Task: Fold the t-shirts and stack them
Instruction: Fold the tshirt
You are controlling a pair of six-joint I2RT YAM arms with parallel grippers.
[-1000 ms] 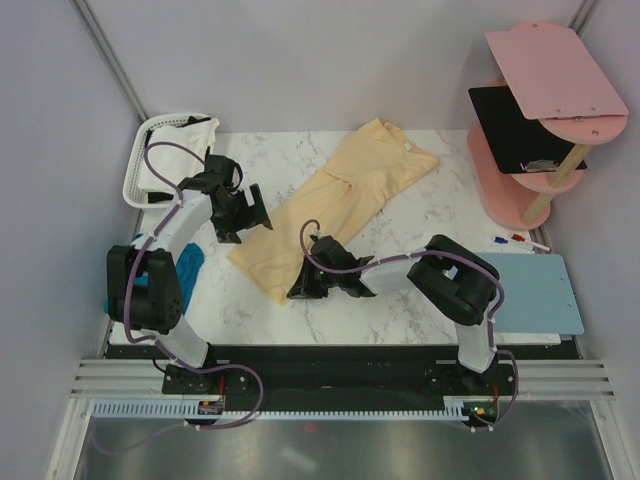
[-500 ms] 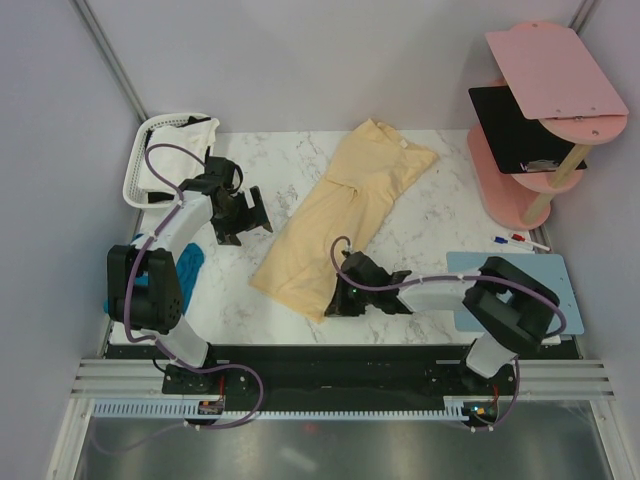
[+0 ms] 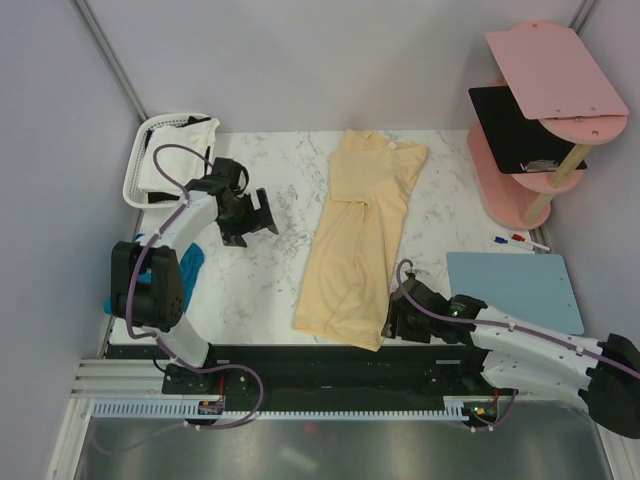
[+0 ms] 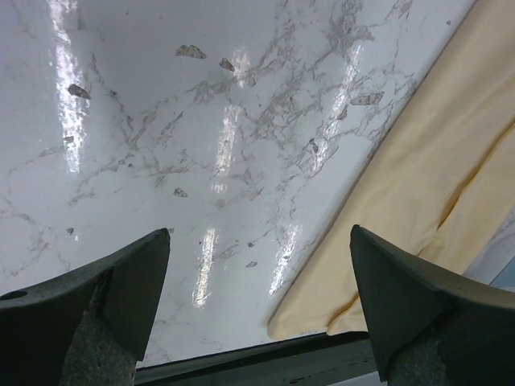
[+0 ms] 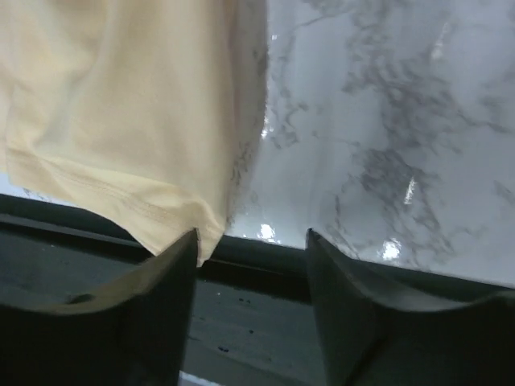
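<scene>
our right hand [image 3: 393,318] rests low, fingers parted and holding nothing, at the near corner of the pale yellow t-shirt [image 3: 358,235].

from the wrist we see the shirt's hemmed corner just beside one finger [image 5: 121,322], perhaps touching it, but not between the pair. it lies right at the near edge of the table [image 3: 450,215]. we judge the risk to be here: if the hand draws away, that finger could snag the hem and drag the corner over the edge, rumpling the flat cloth. the shirt runs lengthwise away from the hand, collar at the far end. our left hand [image 3: 262,212] hangs wide and empty over the table, well left of the shirt. the teal t-shirt [image 3: 190,268] lies near the left arm's base. the white t-shirt [image 3: 195,135] sits in the basket [image 3: 140,165].
</scene>
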